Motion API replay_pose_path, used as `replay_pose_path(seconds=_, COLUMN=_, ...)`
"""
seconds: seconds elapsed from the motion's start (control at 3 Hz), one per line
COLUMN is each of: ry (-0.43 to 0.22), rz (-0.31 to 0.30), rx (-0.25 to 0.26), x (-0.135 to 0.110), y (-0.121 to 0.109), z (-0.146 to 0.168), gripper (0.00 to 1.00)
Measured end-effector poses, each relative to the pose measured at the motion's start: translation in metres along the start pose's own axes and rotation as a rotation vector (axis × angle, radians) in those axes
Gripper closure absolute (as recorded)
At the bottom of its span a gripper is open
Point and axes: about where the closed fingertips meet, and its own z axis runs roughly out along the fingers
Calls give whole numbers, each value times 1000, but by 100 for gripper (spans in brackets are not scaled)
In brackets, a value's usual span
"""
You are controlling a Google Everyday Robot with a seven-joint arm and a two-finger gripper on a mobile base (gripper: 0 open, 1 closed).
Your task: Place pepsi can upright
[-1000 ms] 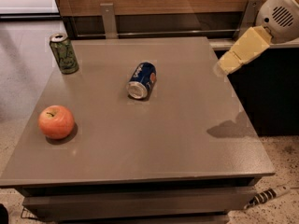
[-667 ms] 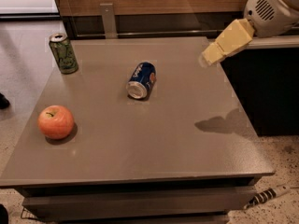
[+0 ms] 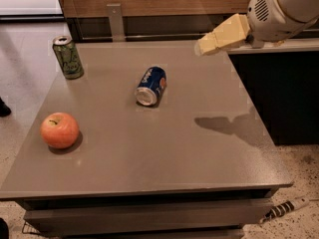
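The pepsi can point(image 3: 151, 85) lay on its side near the middle of the counter point(image 3: 149, 163). Its silver end was turned toward the near edge and a little left, and it was well apart from everything else. Your hand point(image 3: 204, 45) hung in the air above the far right part of the counter, off to the right of the can and not touching it. From this angle you could not tell how far open it was, and nothing showed in its hold. A green can point(image 3: 68, 57) stood upright at the far left corner, and an apple point(image 3: 60, 130) sat near the left edge, both out of your way.

By its look, the can was thin aluminium: light if empty, smooth and slippery on the painted wall, and easy to dent under a hard squeeze. Lying as it did, it would likely roll sideways at any nudge. You would have done best to take it across the round body at about mid-length, squeezing gently, then tip it so a silver end met the counter flat. A hold near either rim risked slipping.
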Motion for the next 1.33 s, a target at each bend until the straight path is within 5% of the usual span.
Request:
replay_pose_path(seconds=0.67, ry=-46, rz=45, rx=-8, x=-6, y=0, z=5, gripper=0)
replay_pose_path(seconds=1.33, ry=30, rz=127, rx=-32, x=-27, y=13, z=25, gripper=0)
